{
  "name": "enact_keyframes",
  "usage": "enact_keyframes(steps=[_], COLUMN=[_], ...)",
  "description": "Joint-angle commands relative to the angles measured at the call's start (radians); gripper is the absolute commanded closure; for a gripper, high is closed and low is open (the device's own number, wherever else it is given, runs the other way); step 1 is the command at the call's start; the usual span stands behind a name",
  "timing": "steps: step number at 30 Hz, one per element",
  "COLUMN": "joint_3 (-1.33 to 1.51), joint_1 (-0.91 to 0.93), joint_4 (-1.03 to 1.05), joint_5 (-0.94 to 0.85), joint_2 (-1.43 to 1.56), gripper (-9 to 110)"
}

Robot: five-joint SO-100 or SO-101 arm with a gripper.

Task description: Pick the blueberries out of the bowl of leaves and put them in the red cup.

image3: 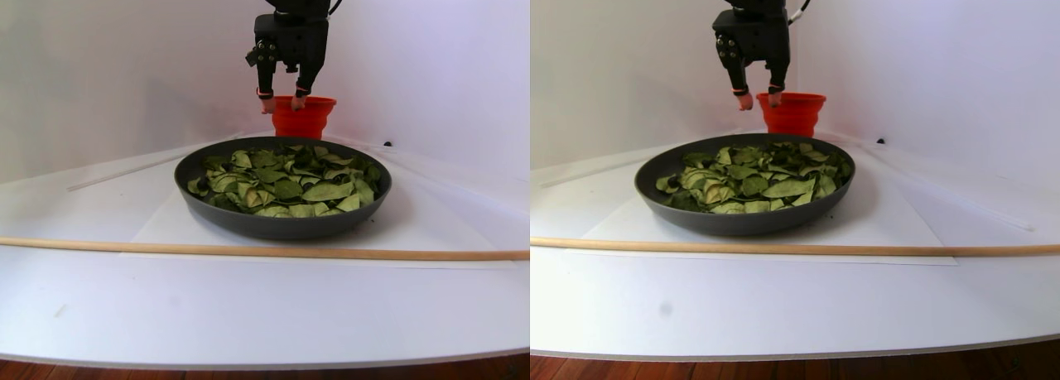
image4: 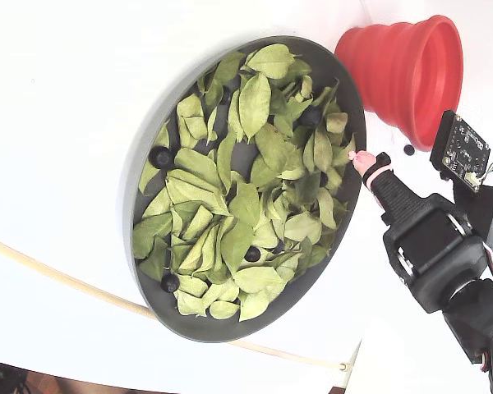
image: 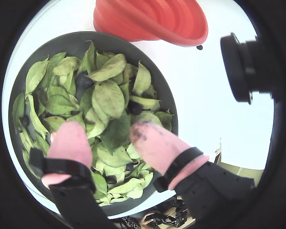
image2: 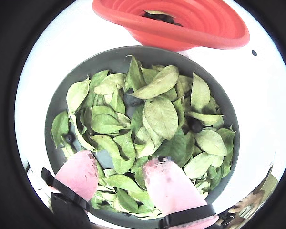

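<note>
The gripper (image3: 281, 105) hangs above the dark bowl (image3: 281, 218) of green leaves (image2: 159, 114), jaws spread and empty, beside the red cup (image3: 305, 117); blueberries (image4: 159, 156) lie among the leaves.

Arm body black plastic, blocky housings with rounded corners; small screws show on the wrist block in the stereo pair view. Gripper (image: 107, 140) has two black fingers capped in pink pads (image: 70, 143), each strapped with a black band, one pad smudged dark at its tip. Small black circuit board (image4: 461, 149) with thin wires rides beside the wrist.
</note>
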Motion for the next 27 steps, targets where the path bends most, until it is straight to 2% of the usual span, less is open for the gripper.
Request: enact_keyframes(steps=[1,27], joint_3=[-0.011,0.025], joint_1=[0.002,-0.011], joint_4=[-0.049,-0.322], joint_5=[0.000,0.028], joint_2=[0.086,-0.143], gripper=[83,83])
